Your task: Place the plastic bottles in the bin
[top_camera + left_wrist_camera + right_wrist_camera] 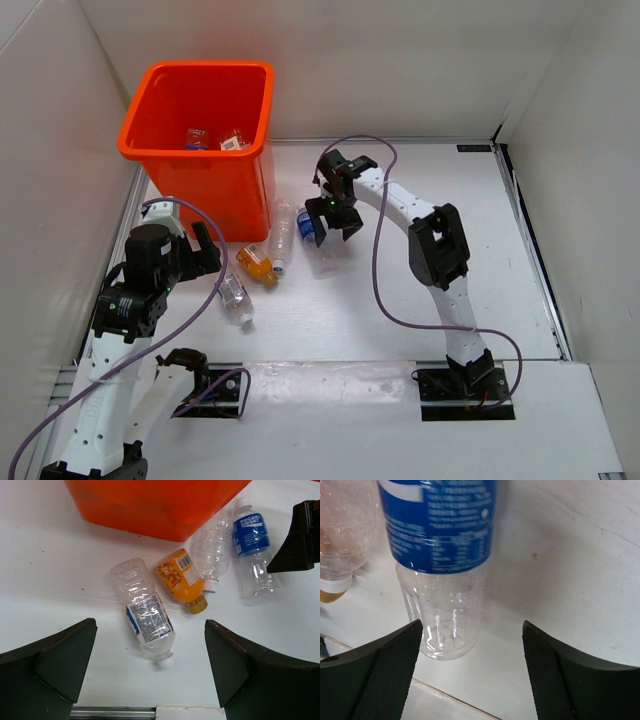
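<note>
Pickup of the blue-labelled bottle, grasp not yet made.

The right gripper (pixel 330 228) hangs low with its jaws apart and nothing between them; the blue-labelled bottle (pixel 440 525) lies on the table (pixel 450 300) to the right of the bin (pixel 160 140), its bare end nearer one finger (centring looks needed first). Closer to the bin's front wall lie a bare bottle (pixel 214 550), an orange bottle (pixel 181 580) and a white-labelled bottle (pixel 145 615), this last under the left gripper (pixel 150 625), also spread wide and empty. Next, I judge: straddle, close, lift over the bin's rim.
</note>
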Available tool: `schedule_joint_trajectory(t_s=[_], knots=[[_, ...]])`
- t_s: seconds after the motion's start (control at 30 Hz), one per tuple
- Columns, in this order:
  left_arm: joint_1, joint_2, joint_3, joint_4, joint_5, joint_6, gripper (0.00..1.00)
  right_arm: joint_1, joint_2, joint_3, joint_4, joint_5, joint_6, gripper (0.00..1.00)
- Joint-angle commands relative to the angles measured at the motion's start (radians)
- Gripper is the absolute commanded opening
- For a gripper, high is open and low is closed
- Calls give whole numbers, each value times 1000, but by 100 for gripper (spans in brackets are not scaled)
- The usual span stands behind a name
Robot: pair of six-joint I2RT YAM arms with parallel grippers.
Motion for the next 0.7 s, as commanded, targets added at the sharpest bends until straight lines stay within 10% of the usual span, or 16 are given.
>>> schedule_joint_trajectory(t_s=[0.0, 0.43, 0.67], knots=[[0, -3, -3, 22, 10, 9, 100, 17, 30, 47, -31, 12, -9, 83], [0, -3, -3, 15, 19, 12, 100, 66, 139, 163, -141, 82, -47, 85], [0, -6, -4, 13, 19, 15, 100, 68, 136, 132, -161, 142, -58, 69]])
